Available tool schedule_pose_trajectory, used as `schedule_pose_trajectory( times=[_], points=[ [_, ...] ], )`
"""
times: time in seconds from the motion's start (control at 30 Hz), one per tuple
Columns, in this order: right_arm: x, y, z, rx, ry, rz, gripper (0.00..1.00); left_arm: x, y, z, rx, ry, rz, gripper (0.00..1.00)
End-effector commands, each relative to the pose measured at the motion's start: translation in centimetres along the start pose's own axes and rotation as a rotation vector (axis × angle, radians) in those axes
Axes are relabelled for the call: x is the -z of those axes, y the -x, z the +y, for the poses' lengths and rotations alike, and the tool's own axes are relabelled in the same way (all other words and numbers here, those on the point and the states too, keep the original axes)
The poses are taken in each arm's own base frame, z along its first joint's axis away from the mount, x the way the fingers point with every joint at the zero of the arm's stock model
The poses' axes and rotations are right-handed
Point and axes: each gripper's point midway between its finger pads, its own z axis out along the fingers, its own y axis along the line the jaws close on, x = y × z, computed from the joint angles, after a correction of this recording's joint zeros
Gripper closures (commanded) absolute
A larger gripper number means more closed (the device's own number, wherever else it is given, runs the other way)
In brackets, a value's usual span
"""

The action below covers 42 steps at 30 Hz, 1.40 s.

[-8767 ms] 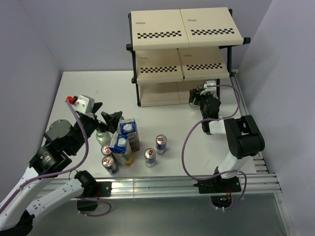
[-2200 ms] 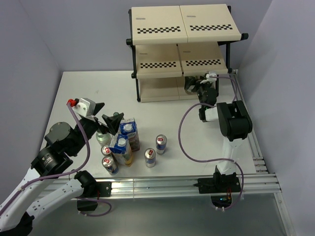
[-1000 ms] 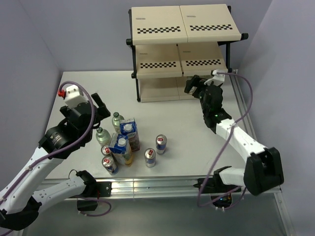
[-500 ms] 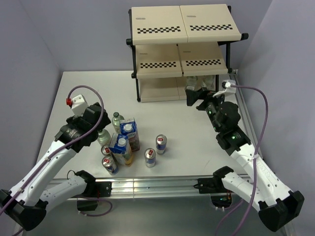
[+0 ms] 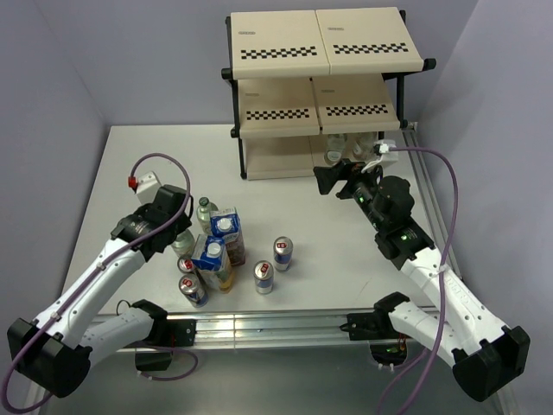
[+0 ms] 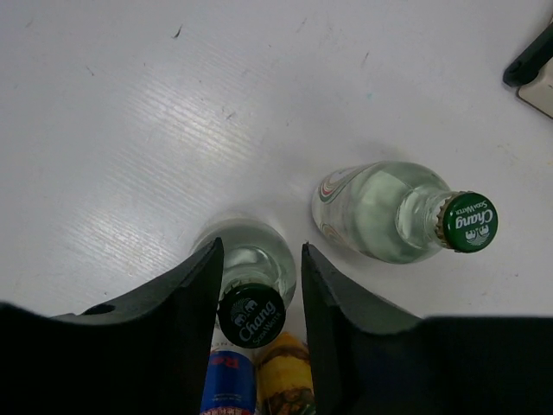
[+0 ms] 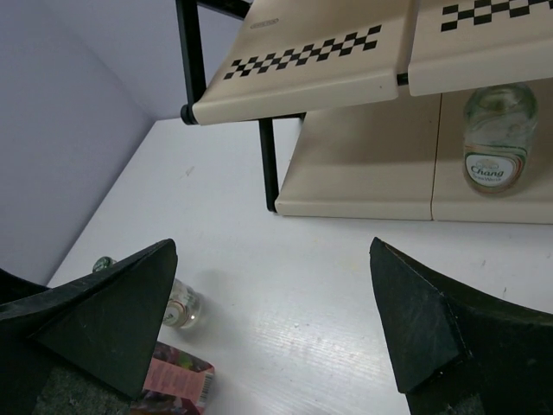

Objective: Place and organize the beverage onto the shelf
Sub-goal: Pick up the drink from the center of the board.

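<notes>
Left pincer [image 6: 259, 249]: is hanging over the cluster of drinks at the near left of the table [image 5: 130, 156], slanting downward.
Left fingers [image 6: 177, 320]: are flanking the dark green cap of the near bottle [image 6: 252, 285]. They are drawn in to little more than the cap's width. I cannot tell whether they are pressing on it.
Near bottle: is standing upright on the table, at the left edge of the cluster.
Far bottle [image 6: 389, 216]: is standing upright just beyond the near bottle, apart from the fingers and showing its green cap.
Cartons: the purple carton [image 5: 229, 232] and the yellow carton [image 5: 212, 255] are standing upright against each other, just right of the two bottles. The yellow one is nearer the arms.
Cans [image 5: 282, 251]: four are standing upright on the table. Two are crowding the near left of the yellow carton, and two are standing apart to the right of the cartons.
Right pincer [image 7: 272, 246]: is hovering over the table in front of the shelf's right half. Its fingers are spread wide and it is carrying nothing.
Shelf [image 5: 324, 43]: is standing at the far side of the table, showing cream boards with checkered front strips on a black frame.
Shelved bottle [image 7: 495, 138]: is standing upright on the bottom board's right half, under the middle board. The overhead view is hinting at another just beside it, too hidden to be sure.
</notes>
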Motion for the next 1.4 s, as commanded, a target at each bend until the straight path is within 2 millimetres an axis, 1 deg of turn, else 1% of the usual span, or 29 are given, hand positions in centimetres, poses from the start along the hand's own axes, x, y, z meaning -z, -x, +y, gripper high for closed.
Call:
schedule_pose_trajectory(
  times=[0.0, 0.13, 0.27, 0.43, 0.47, 0.5, 0.53, 0.6, 0.63, 0.7, 0.73, 0.77, 0.8, 0.83, 0.87, 0.93, 0.97, 1.0, 1.03, 1.07, 1.1, 1.13, 1.17, 1.2, 1.23, 1.27, 1.3, 1.33, 1.37],
  points=[
    [0.2, 0.4, 0.3, 0.014, 0.02, -0.019, 0.01, -0.1, 0.3, -0.2, 0.007, -0.012, -0.01, 0.53],
    [0.2, 0.6, 0.2, 0.018, 0.016, -0.03, 0.01, -0.3, -0.1, -0.4, 0.008, -0.008, 0.007, 0.59],
    [0.2, 0.5, 0.1, 0.02, 0.014, -0.028, 0.01, -0.4, -0.1, 0.0, -0.018, 0.019, 0.01, 0.55],
    [0.2, 0.2, 0.0, 0.017, 0.009, -0.025, 0.01, -0.8, -1.0, -0.2, -0.049, 0.015, 0.047, 0.56],
    [0.2, 0.2, 0.0, 0.017, 0.009, -0.025, 0.01, -0.8, -1.0, -0.3, -0.05, 0.014, 0.053, 0.76],
    [0.2, 0.2, 0.0, 0.017, 0.01, -0.026, 0.01, -0.7, -1.0, -0.2, -0.05, 0.017, 0.055, 0.89],
    [0.2, 0.3, 0.0, 0.017, 0.01, -0.027, 0.01, -0.6, -0.8, -0.1, -0.051, 0.021, 0.046, 0.97],
    [0.2, 0.5, 0.2, 0.023, 0.018, -0.034, 0.02, 0.1, 0.4, -0.2, -0.034, 0.013, 0.013, 1.0],
    [0.2, 0.5, 0.5, 0.024, 0.033, -0.032, 0.01, 0.4, 1.0, 0.3, -0.036, 0.032, -0.013, 1.0],
    [0.0, 0.5, 1.0, 0.028, 0.059, -0.029, 0.02, 1.5, 3.0, 0.1, -0.017, 0.019, -0.065, 1.0],
    [0.0, 0.7, 1.6, 0.03, 0.09, -0.028, 0.02, 2.0, 3.9, 0.2, -0.025, 0.021, -0.094, 1.0],
    [-0.3, 0.8, 2.1, 0.027, 0.114, -0.03, 0.02, 3.0, 5.3, -0.3, -0.013, -0.01, -0.131, 1.0],
    [-0.3, 1.0, 2.6, 0.024, 0.141, -0.033, 0.02, 3.4, 6.1, -0.5, -0.014, -0.027, -0.153, 1.0],
    [-0.4, 0.8, 3.7, 0.024, 0.198, -0.015, 0.03, 4.0, 7.0, -0.7, -0.034, -0.044, -0.181, 1.0],
    [-0.5, 1.2, 4.5, 0.024, 0.238, -0.027, 0.03, 5.0, 8.4, -1.1, -0.025, -0.074, -0.218, 1.0],
    [-0.6, 1.7, 6.0, 0.015, 0.309, -0.025, 0.04, 6.2, 10.0, -1.0, -0.04, -0.081, -0.268, 1.0],
    [-0.6, 1.4, 7.2, 0.019, 0.373, -0.004, 0.04, 7.5, 11.5, -1.1, -0.02, -0.107, -0.312, 1.0],
    [-0.6, 2.2, 8.2, 0.025, 0.41, -0.009, 0.04, 8.1, 12.2, -1.3, -0.02, -0.131, -0.334, 1.0],
    [-1.1, 1.7, 8.6, 0.026, 0.425, 0.012, 0.05, 8.8, 12.9, -1.3, -0.048, -0.143, -0.357, 1.0],
    [-1.0, 1.7, 9.5, 0.033, 0.461, 0.025, 0.05, 10.3, 14.1, -1.7, -0.038, -0.192, -0.387, 1.0],
    [-0.9, 2.3, 10.9, 0.043, 0.501, 0.02, 0.05, 11.0, 14.6, -1.9, -0.044, -0.213, -0.403, 1.0],
    [-1.3, 1.9, 11.4, 0.048, 0.52, 0.039, 0.06, 11.7, 15.3, -1.8, -0.064, -0.225, -0.423, 1.0],
    [-1.2, 2.0, 12.4, 0.055, 0.556, 0.047, 0.07, 13.1, 16.3, -2.0, -0.055, -0.261, -0.453, 1.0],
    [-0.9, 1.8, 13.5, 0.073, 0.608, 0.062, 0.07, 14.0, 16.7, -2.6, -0.066, -0.312, -0.465, 1.0],
    [-0.8, 2.1, 15.4, 0.083, 0.666, 0.072, 0.07, 15.5, 17.7, -2.6, -0.08, -0.344, -0.497, 1.0],
    [-0.6, 1.9, 16.5, 0.092, 0.708, 0.089, 0.08, 16.4, 18.3, -2.8, -0.092, -0.374, -0.516, 1.0],
    [0.1, 2.8, 18.3, 0.118, 0.786, 0.08, 0.08, 17.5, 18.6, -3.6, -0.106, -0.435, -0.528, 1.0],
    [0.2, 1.9, 19.7, 0.122, 0.835, 0.113, 0.08, 18.5, 19.1, -3.8, -0.136, -0.468, -0.549, 1.0],
    [0.4, 1.7, 20.8, 0.131, 0.873, 0.127, 0.09, 20.2, 19.9, -3.9, -0.132, -0.515, -0.586, 1.0]
  ],
)
